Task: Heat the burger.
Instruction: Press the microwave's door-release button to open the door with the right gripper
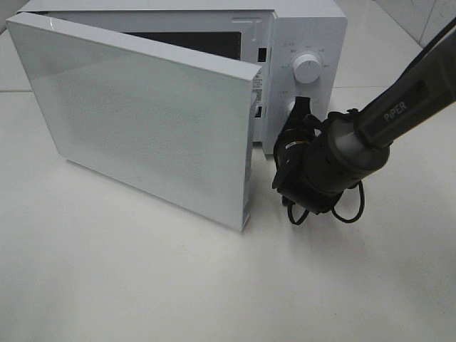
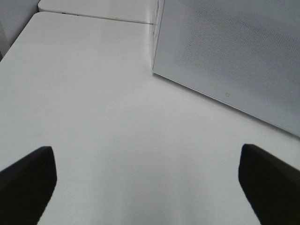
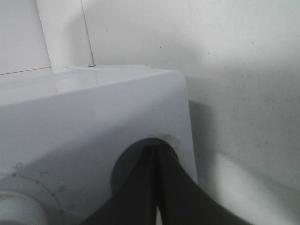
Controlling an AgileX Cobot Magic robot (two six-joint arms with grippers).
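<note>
Burger shows in no view; right hand [image 1: 299, 108], clenched, points at the microwave panel [image 1: 324, 100]; left hand [image 2: 146, 164] hangs released.

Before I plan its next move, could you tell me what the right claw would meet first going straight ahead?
The microwave's control panel, just below the upper knob; the shut right claw seems almost touching it, though depth is unclear.

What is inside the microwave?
Only a dark strip of the cavity shows in the microwave. Its open door covers the rest, so any contents are hidden.
</note>
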